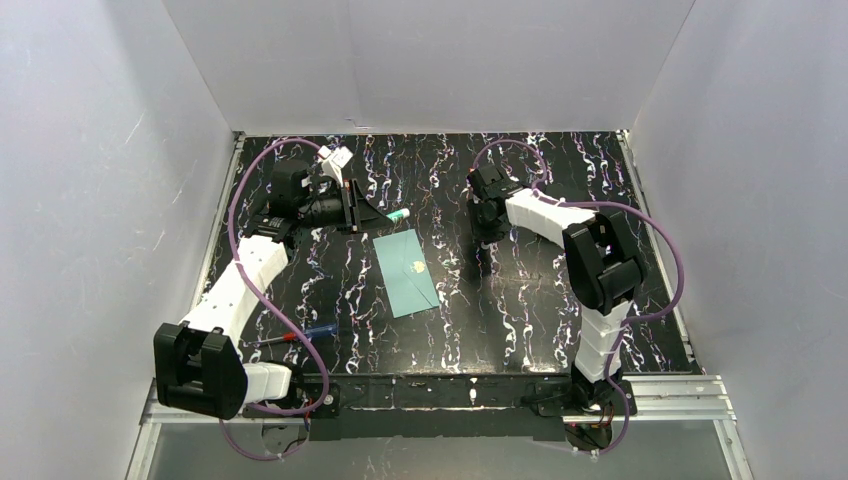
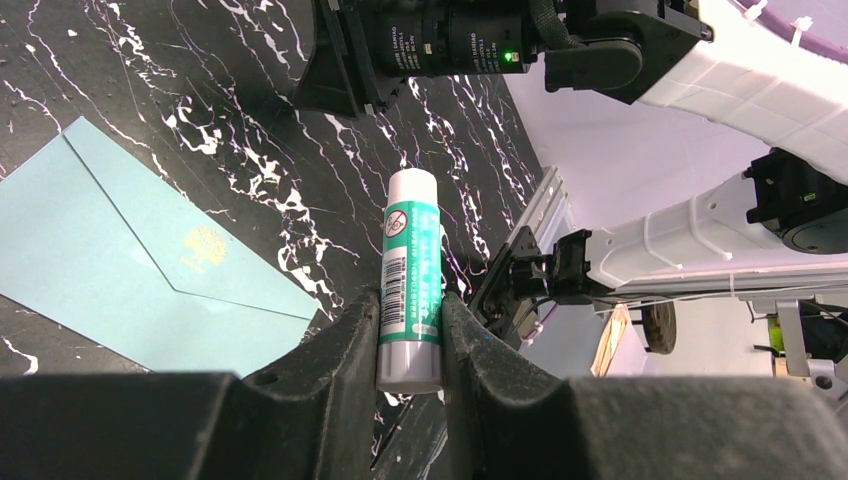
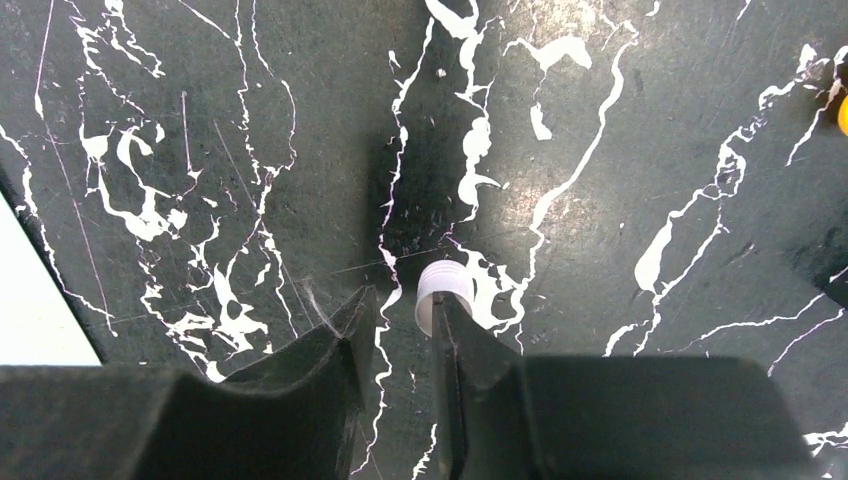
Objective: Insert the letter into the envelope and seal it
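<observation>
Beside the envelope, the left gripper clamped a glue stick; the right gripper stood narrowly parted, a white cap seemingly touching one fingertip.

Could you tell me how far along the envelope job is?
Apparently done: no letter shows and the envelope lies flap side up, folded shut, so it is probably inside. In hand: the left gripper grips a glue stick; the right gripper, open, rests by a small white cap. Left: sealing; whether the flap is glued cannot be seen.
</observation>
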### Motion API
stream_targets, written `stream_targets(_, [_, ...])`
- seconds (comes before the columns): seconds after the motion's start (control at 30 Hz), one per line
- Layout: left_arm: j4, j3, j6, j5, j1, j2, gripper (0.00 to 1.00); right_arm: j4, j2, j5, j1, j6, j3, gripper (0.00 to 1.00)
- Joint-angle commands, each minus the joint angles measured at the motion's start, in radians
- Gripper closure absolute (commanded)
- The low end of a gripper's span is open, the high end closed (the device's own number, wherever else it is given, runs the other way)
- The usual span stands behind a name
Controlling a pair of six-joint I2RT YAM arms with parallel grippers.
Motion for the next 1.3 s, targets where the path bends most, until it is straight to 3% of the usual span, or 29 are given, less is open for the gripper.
stream_targets(0.0, [-0.01, 0.007, 0.021, 0.028, 0.005, -0.009, 1.0, 0.03, -0.003, -0.007, -0.001, 0.005, 0.007, 0.7])
stream_targets(0.23, [-0.024, 0.01, 0.031, 0.024, 0.005, -0.011, 1.0, 0.106, -0.048, -0.229, -0.038, 0.046, -0.026, 0.98])
stream_targets(0.43, [-0.026, 0.004, 0.033, 0.022, 0.005, -0.011, 1.0, 0.307, -0.048, -0.6, -0.082, 0.164, -0.152, 0.99])
stream_targets(0.63, [-0.03, 0.005, 0.033, 0.024, 0.005, -0.009, 1.0, 0.523, 0.033, -0.8, -0.087, 0.298, -0.226, 0.99])
stream_targets(0.7, [-0.03, 0.005, 0.033, 0.024, 0.005, -0.01, 1.0, 0.526, 0.063, -0.815, -0.09, 0.3, -0.221, 0.92])
stream_targets(0.87, [-0.039, 0.011, 0.034, 0.025, 0.005, -0.009, 1.0, 0.369, 0.098, -0.723, -0.109, 0.209, -0.151, 0.6])
stream_targets(1.0, [-0.041, 0.007, 0.035, 0.021, 0.005, -0.01, 1.0, 0.279, 0.096, -0.644, -0.113, 0.146, -0.103, 0.59])
stream_targets(1.27, [-0.052, 0.007, 0.044, -0.019, 0.005, -0.024, 1.0, 0.278, -0.012, -0.546, -0.076, 0.1, -0.104, 0.57])
